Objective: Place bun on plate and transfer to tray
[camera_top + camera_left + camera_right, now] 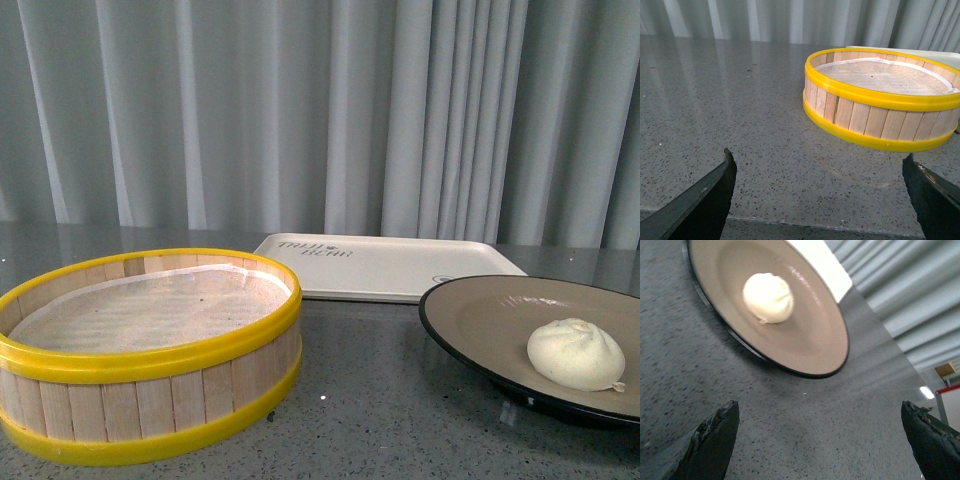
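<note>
The left gripper [820,196] is hanging released over the speckled grey stone-look table [380,400], its two dark fingers [710,192] standing wide apart with nothing between them. Just ahead of it is sitting the round wooden-slat steamer basket with yellow rims [150,390], lined with white paper. The right gripper [820,440] is likewise hanging slack and wide open, gripping nothing, low above the table to the right of that basket.

Right of the basket and clear of it, the wide shallow beige-grey plate with a black rim [480,318] is resting on the table. The small round off-white pleated bun [575,353] is lying inside this plate, near its middle.

Beyond the basket and slightly to its right, the flat cream-white rectangular tray with dark print [400,268] is lying flat. Whether the plate's rim is touching it is unclear. Behind the basket, pale grey pleated curtains [300,110] are hanging across the whole background.
</note>
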Robot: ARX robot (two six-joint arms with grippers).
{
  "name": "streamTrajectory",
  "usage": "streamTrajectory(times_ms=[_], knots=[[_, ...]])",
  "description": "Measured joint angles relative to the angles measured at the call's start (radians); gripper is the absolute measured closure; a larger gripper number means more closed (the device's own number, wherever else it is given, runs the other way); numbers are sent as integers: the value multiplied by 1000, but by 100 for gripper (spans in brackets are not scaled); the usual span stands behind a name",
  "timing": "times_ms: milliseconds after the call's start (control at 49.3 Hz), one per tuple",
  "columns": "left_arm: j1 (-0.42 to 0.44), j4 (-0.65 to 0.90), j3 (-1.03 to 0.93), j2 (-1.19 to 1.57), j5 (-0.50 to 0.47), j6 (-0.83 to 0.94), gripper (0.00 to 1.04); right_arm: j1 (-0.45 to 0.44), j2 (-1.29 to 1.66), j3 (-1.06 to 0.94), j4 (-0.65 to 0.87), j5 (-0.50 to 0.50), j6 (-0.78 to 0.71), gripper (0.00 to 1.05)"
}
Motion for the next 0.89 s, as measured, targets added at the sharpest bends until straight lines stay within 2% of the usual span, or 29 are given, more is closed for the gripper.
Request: streamTrajectory(times_ms=[142,406,649,893], knots=[[0,0,0,0,0,0,7,55,82,53,-68,-7,-156,8],[0,0,0,0,0,0,7,132,256,128,-47,5,-352,8],[0,0,0,0,0,0,7,183,371,158,-14,34,-429,8],[0,0,0,0,0,0,7,175,482,174,50,37,-481,8]])
